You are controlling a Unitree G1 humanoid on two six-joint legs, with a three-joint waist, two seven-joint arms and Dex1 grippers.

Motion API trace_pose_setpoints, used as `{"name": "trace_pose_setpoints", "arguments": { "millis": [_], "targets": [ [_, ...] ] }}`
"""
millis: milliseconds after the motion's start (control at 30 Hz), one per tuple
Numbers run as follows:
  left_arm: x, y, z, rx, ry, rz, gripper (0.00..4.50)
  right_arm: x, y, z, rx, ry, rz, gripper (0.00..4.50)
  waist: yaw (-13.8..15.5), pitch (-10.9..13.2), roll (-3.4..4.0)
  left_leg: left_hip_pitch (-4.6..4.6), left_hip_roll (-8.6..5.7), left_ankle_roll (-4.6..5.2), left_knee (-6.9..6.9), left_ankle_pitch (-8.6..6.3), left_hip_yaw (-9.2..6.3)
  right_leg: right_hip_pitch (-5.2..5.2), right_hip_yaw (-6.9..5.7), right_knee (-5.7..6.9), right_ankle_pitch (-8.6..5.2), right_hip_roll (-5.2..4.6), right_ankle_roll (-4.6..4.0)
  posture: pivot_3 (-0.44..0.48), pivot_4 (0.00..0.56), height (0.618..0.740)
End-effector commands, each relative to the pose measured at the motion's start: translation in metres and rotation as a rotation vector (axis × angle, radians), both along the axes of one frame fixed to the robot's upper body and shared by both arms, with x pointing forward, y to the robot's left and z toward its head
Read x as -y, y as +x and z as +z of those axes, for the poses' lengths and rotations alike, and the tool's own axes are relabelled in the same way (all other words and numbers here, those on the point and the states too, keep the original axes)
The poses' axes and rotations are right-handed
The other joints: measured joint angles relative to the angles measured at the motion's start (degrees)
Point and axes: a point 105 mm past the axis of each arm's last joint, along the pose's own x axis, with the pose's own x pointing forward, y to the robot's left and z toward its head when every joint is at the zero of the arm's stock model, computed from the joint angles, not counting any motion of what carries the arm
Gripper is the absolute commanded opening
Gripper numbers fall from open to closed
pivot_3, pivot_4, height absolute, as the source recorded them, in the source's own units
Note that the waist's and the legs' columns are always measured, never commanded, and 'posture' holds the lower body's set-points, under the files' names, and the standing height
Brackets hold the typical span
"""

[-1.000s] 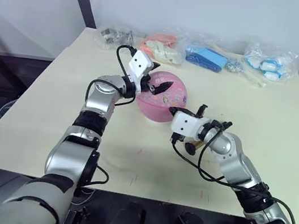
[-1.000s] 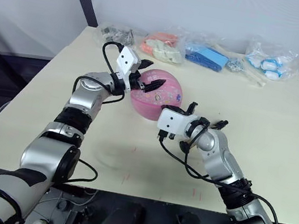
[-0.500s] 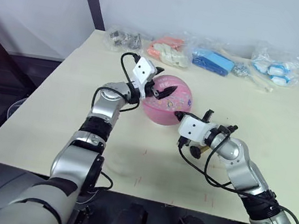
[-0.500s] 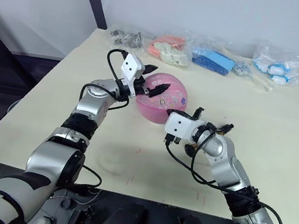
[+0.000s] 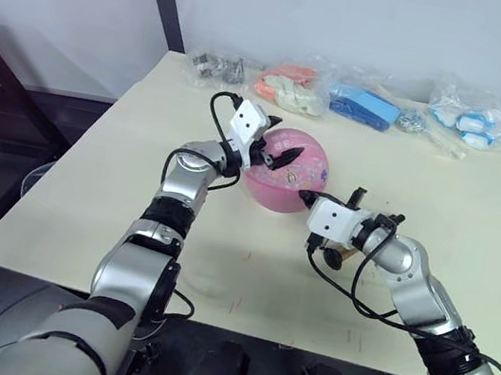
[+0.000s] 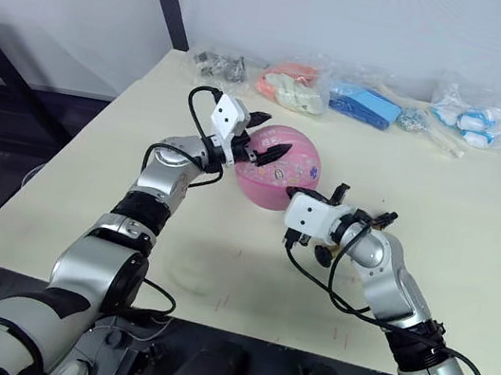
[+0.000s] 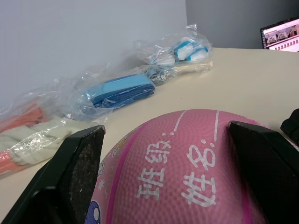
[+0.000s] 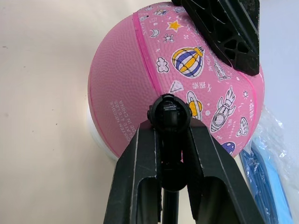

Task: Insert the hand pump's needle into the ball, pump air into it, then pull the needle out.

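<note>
The pink ball with cartoon prints sits mid-table. My left gripper reaches over its top from the left, its fingers spread wide and pressed against the ball's upper part. My right gripper is at the ball's near right side, shut on the black needle end of the hand pump's hose, which points at the ball's skin; I cannot tell whether the needle is in. The pump's black and gold body lies on the table under my right wrist, mostly hidden.
Along the table's far edge lie clear bags: dark metal parts, orange-pink and cream items, a blue item, white-and-blue items. Bare tabletop spreads right of the ball.
The whole picture has shifted, so the camera moved. Both grippers keep the same places on the ball.
</note>
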Motion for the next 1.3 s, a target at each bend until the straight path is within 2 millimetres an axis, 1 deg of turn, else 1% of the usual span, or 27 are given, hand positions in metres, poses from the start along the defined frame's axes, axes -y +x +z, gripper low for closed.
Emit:
{"name": "trace_pose_setpoints", "arguments": {
  "millis": [33,167,233,300,333,367,400,433,500,533,567,633,667,733,833,933,1000,1067,1100,1200,1300],
  "targets": [
    [-0.059,-0.026,-0.133,-0.44,0.221,0.221,4.5,-0.008,-0.023,0.048,0.161,0.073,0.116,0.12,0.2,0.0,0.0,0.0,-0.02,0.0,0.0,0.0,-0.01,0.01,0.0,0.0,-0.01,-0.02,0.01,0.0,0.15,0.738],
    [-0.059,-0.025,-0.133,-0.44,0.226,0.223,4.5,-0.007,-0.024,0.05,0.163,0.069,0.123,0.12,0.1,0.0,0.0,0.01,-0.15,0.03,-0.02,-0.02,-0.05,0.04,-0.02,0.01,-0.1,-0.15,0.12,0.0,0.15,0.738],
    [-0.059,-0.025,-0.133,-0.44,0.228,0.226,4.5,-0.006,-0.025,0.051,0.163,0.068,0.124,0.12,-0.8,-0.1,-0.17,0.18,-0.18,0.04,-0.06,-0.02,-0.04,0.08,0.09,0.03,-0.17,-0.16,0.23,0.0,0.15,0.738],
    [-0.059,-0.025,-0.134,-0.439,0.23,0.227,4.5,-0.006,-0.026,0.052,0.162,0.068,0.128,0.12,-1.9,-0.5,-0.59,0.84,-0.21,0.05,-0.29,-0.06,-0.17,0.6,0.15,0.0,-0.39,-0.14,0.6,0.0,0.15,0.738],
    [-0.058,-0.025,-0.134,-0.438,0.231,0.226,4.5,-0.005,-0.027,0.052,0.161,0.068,0.13,0.12,-2.2,-0.6,-0.71,1.5,-0.25,0.03,-0.69,-0.08,-0.21,0.98,0.39,-0.01,-0.5,-0.16,0.78,0.0,0.15,0.738],
    [-0.058,-0.024,-0.133,-0.437,0.23,0.225,4.5,-0.005,-0.028,0.052,0.161,0.068,0.132,0.12,-2.9,-0.6,-0.73,1.61,-0.31,-0.15,-0.98,-0.18,-0.31,1.21,0.49,-0.05,-0.59,-0.27,0.88,0.0,0.15,0.738],
    [-0.058,-0.024,-0.133,-0.437,0.229,0.224,4.5,-0.004,-0.029,0.053,0.16,0.076,0.133,0.12,-3.0,-0.7,-0.7,2.35,-0.29,-0.26,-1.34,-0.25,-0.41,1.8,0.51,-0.07,-1.03,-0.4,0.78,0.0,0.15,0.738],
    [-0.057,-0.025,-0.133,-0.438,0.221,0.221,4.5,-0.003,-0.029,0.053,0.156,0.091,0.127,0.12,-2.9,-0.7,-0.65,2.63,-0.27,-0.29,-1.73,-0.23,-0.47,1.91,0.57,-0.05,-1.17,-0.77,0.62,0.0,0.15,0.738],
    [-0.056,-0.025,-0.132,-0.44,0.208,0.212,4.5,0.003,-0.027,0.051,0.14,0.111,0.102,0.12,-2.6,-0.8,-0.59,2.7,-0.28,-0.26,-1.73,-0.19,-0.58,1.85,0.48,-0.05,-1.16,-0.72,0.63,0.0,0.15,0.738],
    [-0.056,-0.025,-0.132,-0.442,0.201,0.209,4.5,0.006,-0.026,0.05,0.13,0.126,0.084,0.12,-2.5,-0.8,-0.59,2.78,-0.31,-0.19,-1.72,-0.1,-0.67,1.79,0.35,-0.06,-1.06,-0.65,0.81,0.0,0.15,0.738],
    [-0.056,-0.026,-0.131,-0.441,0.19,0.203,4.5,0.011,-0.023,0.047,0.123,0.133,0.059,0.12,-2.5,-0.8,-0.59,2.76,-0.33,-0.22,-1.72,-0.07,-0.72,1.77,0.2,-0.05,-1.05,-0.51,0.82,0.0,0.15,0.738],
    [-0.055,-0.026,-0.129,-0.438,0.172,0.195,4.5,0.022,-0.018,0.043,0.109,0.15,0.004,0.12,-2.6,-0.8,-0.58,2.73,-0.35,-0.26,-1.72,-0.09,-0.73,1.76,0.17,-0.05,-1.04,-0.52,0.84,0.0,0.15,0.738],
    [-0.055,-0.026,-0.127,-0.434,0.155,0.188,4.5,0.034,-0.011,0.042,0.103,0.184,-0.062,0.12,-2.7,-0.8,-0.57,2.73,-0.36,-0.3,-1.72,-0.12,-0.73,1.76,0.18,-0.05,-1.05,-0.53,0.83,0.0,0.15,0.738],
    [-0.055,-0.026,-0.123,-0.422,0.137,0.175,4.5,0.051,-0.001,0.042,0.094,0.244,-0.152,0.12,-2.7,-0.7,-0.54,2.72,-0.35,-0.36,-1.73,-0.16,-0.74,1.75,0.21,-0.04,-1.14,-0.61,0.66,0.0,0.15,0.738],
    [-0.053,-0.026,-0.118,-0.407,0.107,0.15,4.5,0.069,0.008,0.045,0.092,0.321,-0.235,0.12,-2.7,-0.7,-0.49,2.63,-0.35,-0.35,-1.75,-0.15,-0.78,1.64,0.21,-0.04,-1.14,-0.71,0.66,0.0,0.15,0.738],
    [-0.051,-0.026,-0.108,-0.377,0.061,0.117,4.5,0.092,0.017,0.046,0.073,0.384,-0.326,0.12,-2.7,-0.7,-0.46,2.52,-0.36,-0.27,-1.78,-0.11,-0.8,1.44,0.16,-0.04,-1.06,-0.69,0.81,0.0,0.15,0.738],
    [-0.052,-0.026,-0.102,-0.356,0.037,0.099,4.5,0.112,0.024,0.047,0.056,0.453,-0.413,0.12,-2.7,-0.6,-0.44,2.46,-0.36,-0.27,-1.78,-0.11,-0.81,1.37,0.16,-0.04,-1.06,-0.68,0.81,0.0,0.15,0.738],
    [-0.052,-0.025,-0.095,-0.331,0.014,0.085,4.5,0.127,0.029,0.044,0.01,0.534,-0.487,0.12,-2.8,-0.5,-0.42,2.36,-0.37,-0.25,-1.78,-0.1,-0.8,1.26,0.18,-0.04,-1.06,-0.65,0.81,0.0,0.15,0.738],
    [-0.052,-0.025,-0.092,-0.324,0.003,0.08,4.5,0.131,0.03,0.042,-0.013,0.576,-0.511,0.12,-2.8,-0.5,-0.4,2.29,-0.39,-0.23,-1.82,-0.08,-0.8,1.13,0.27,-0.05,-1.05,-0.47,0.8,0.0,0.15,0.738],
    [-0.054,-0.024,-0.085,-0.301,-0.025,0.066,4.5,0.138,0.029,0.039,-0.059,0.703,-0.548,0.12,-2.8,-0.5,-0.34,2.13,-0.39,-0.12,-1.95,-0.02,-0.81,0.84,0.43,-0.05,-1.06,-0.35,0.77,0.0,0.15,0.738],
    [-0.053,-0.025,-0.073,-0.265,-0.058,0.027,4.5,0.142,0.025,0.03,-0.126,0.8,-0.569,0.12,-2.8,-0.4,-0.19,1.79,-0.38,-0.1,-1.98,-0.01,-0.89,0.47,0.45,-0.02,-1.05,-0.26,0.71,0.0,0.15,0.738]
  ]
}}
